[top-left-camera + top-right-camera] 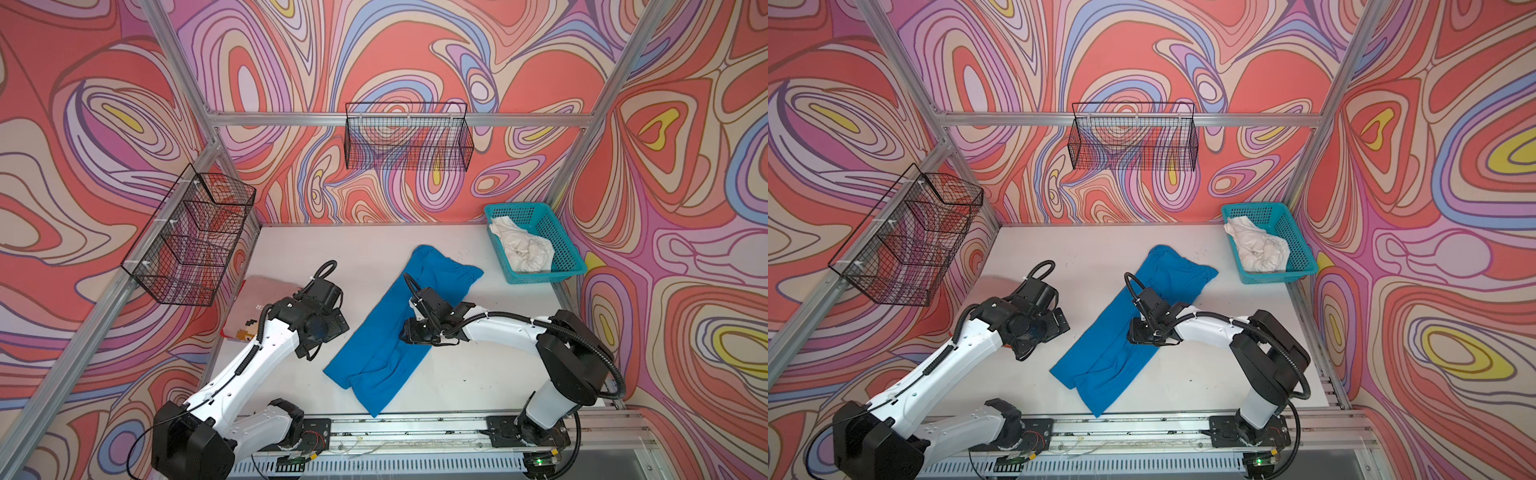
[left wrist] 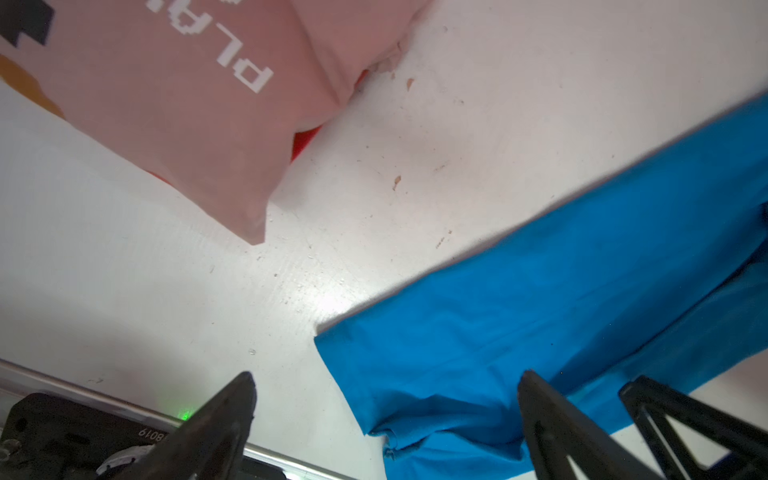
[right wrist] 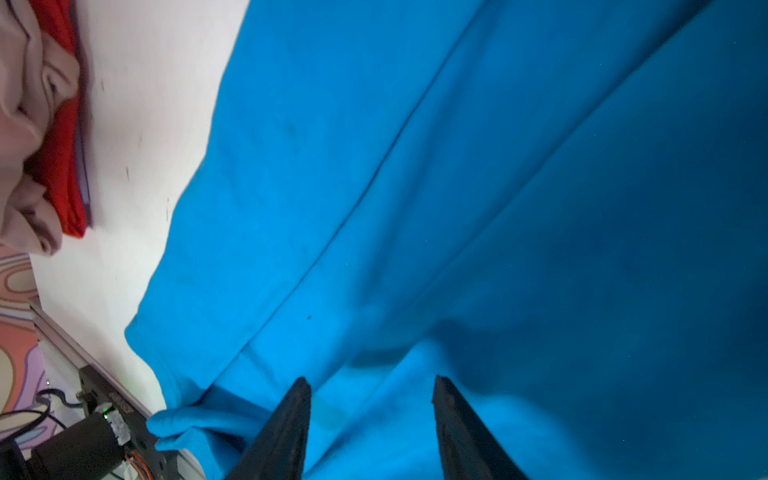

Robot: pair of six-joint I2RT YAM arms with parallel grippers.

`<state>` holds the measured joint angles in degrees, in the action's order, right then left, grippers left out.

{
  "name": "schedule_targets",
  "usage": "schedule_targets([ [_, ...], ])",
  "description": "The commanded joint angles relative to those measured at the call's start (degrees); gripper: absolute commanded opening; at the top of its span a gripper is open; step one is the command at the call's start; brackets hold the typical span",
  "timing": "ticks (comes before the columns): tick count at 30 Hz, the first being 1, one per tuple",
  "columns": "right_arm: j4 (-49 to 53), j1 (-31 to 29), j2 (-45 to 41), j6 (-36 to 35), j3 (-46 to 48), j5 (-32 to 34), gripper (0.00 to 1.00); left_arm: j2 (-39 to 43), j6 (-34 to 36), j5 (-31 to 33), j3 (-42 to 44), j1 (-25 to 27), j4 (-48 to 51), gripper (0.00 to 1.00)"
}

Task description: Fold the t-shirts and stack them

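Closest to the lens, two black fingers point(image 3: 286, 428) of my right gripper point(image 3: 371, 380) stand a moderate way apart with nothing clamped between them. The blue t-shirt point(image 3: 457, 208) fills the space directly under and ahead of them; whether the tips touch the cloth I cannot tell. My left gripper point(image 2: 386, 374) is spread wide and empty above bare desk point(image 2: 374, 187), with a corner of the blue t-shirt just beneath one finger.

Ahead of that gripper lies the folded pink t-shirt point(image 2: 187, 137), with white blocky letters "PLA" readable and a strip of red cloth point(image 2: 301, 143) showing under its edge. Small white digits, seemingly "8019", mark a black plate point(image 2: 62, 432) back toward my base.

In both top views the blue t-shirt point(image 1: 386, 353) point(image 1: 1113, 365) lies as a long slanted band, beside the left gripper and under the right one. My right arm bends at the elbow and reaches inward, wrist tipped down over the band's middle. My left arm stretches forward from the rail, wrist turned down. Well beyond the right gripper, the off-white t-shirt point(image 1: 523, 249) sits crumpled in a teal basket point(image 1: 561, 245).
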<state>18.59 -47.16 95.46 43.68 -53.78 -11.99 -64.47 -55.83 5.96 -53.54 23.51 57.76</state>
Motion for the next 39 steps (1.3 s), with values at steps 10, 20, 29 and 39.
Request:
schedule_targets([
  [10, -3.65, -6.00, -0.85, 8.63, 8.59, 3.80, 0.50, 0.30, 4.45, -3.42, 3.86, -4.00, -0.26, 1.00],
  [20, 12.11, 0.66, -12.07, 3.59, 14.28, 10.33, 0.50, -0.54, 4.15, -8.83, 6.28, -3.98, -3.01, 1.00],
  [29, 23.52, 11.46, -22.14, -3.42, 13.05, 12.26, 0.50, -0.07, -0.17, -16.49, 11.62, -2.28, -7.92, 1.00],
  [39, 22.20, 15.50, -19.30, -5.86, 2.41, 10.44, 0.48, -3.87, -1.04, -15.97, 15.90, 1.94, -14.27, 1.00],
])
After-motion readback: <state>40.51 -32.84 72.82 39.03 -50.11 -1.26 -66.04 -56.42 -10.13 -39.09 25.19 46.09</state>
